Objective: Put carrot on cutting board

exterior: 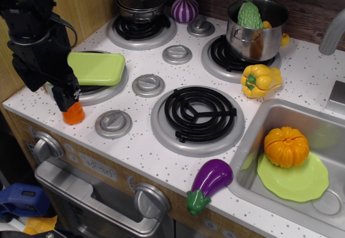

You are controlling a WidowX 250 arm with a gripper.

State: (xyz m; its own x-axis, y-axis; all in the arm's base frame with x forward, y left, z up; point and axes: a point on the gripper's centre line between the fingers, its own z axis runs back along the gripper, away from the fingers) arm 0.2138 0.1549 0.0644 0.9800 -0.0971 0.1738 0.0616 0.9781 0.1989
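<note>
Carrot [73,114]: stubby orange cone, ridged, upright near the counter's front-left edge [21,114], just beside a knob [113,124]. Gripper [67,99]: directly over it, hiding its top; not grasped. Board [97,68]: lime green, on the left burner [102,91], close behind. Open counter between knobs.

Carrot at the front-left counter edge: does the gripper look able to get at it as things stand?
Probably yes. The gripper is right over the carrot, covering its upper part, with nothing between them. The jaws have not closed on it.
</note>
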